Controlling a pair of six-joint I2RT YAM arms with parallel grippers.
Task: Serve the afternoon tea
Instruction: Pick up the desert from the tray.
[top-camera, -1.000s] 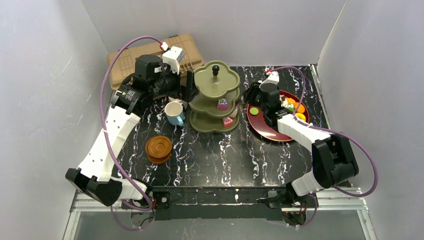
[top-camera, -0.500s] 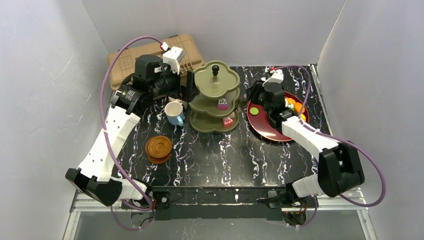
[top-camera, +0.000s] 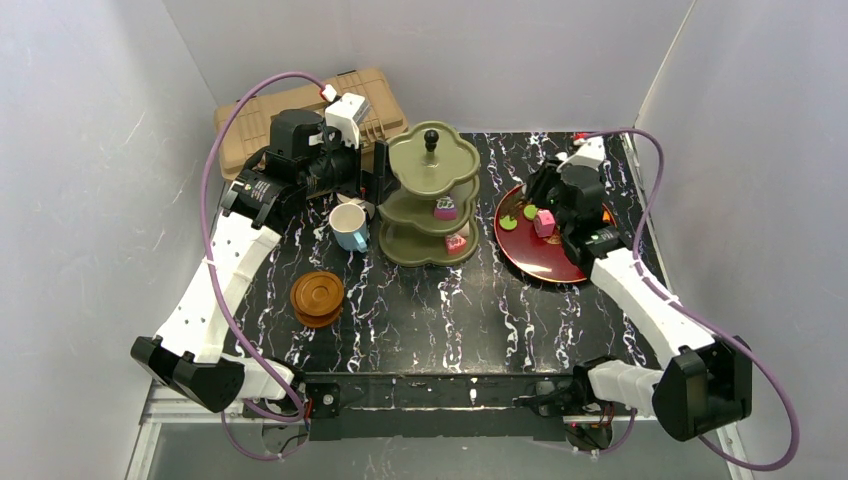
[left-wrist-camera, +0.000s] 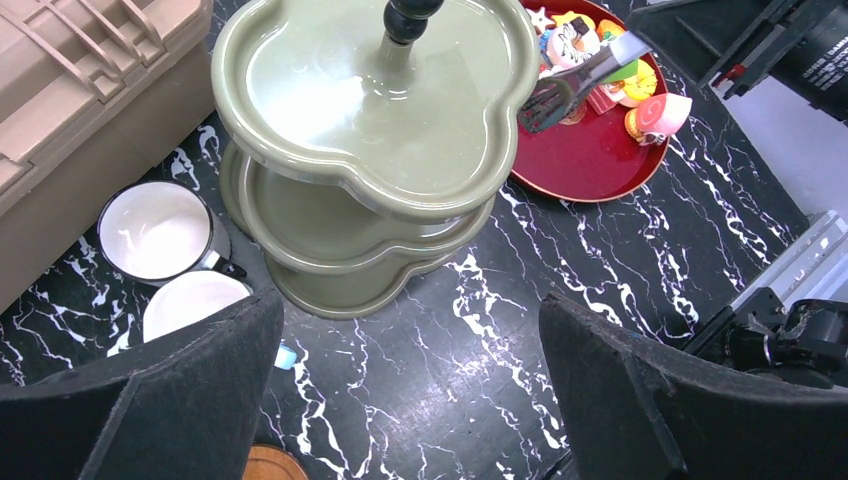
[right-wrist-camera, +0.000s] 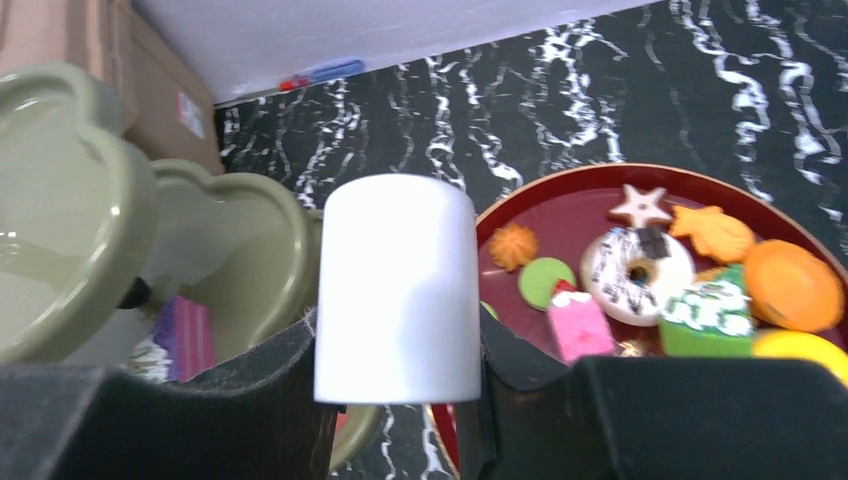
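- Standing mid-table, the olive-green stand (top-camera: 430, 195) carries what it carried a second ago: a purple cake (top-camera: 445, 208) on the middle tier, a red cake (top-camera: 457, 241) on the bottom tier, and a bare top tier under the black knob (top-camera: 431, 136).
- Just to its right, the red plate (top-camera: 530, 255) has changed most. With the right arm now swung out to the plate's far right edge, a pink cake (top-camera: 545, 221) and a second green disc (top-camera: 508, 223) show where the wrist covered them before.
- The right gripper (right-wrist-camera: 397, 350) is clamped on a white cylinder (right-wrist-camera: 395, 280), with black pads touching both of its sides. What the piece is cannot be told.
- Its wrist camera looks across the plate's sweets toward the stand, so the likely reading is a piece still held over the plate. Nothing new has landed on the stand yet.
- The left gripper (left-wrist-camera: 410, 400) has not moved. It hangs beside the stand's left with its fingers wide apart and nothing between them, above the white mug (left-wrist-camera: 155, 230) and the light-blue mug (top-camera: 349, 226).
- The brown saucers (top-camera: 317, 297) sit stacked nearer the arms, apart from the mugs, so cups and saucers remain to be paired.
- The tan toolbox (top-camera: 250, 125) sits behind the left arm.
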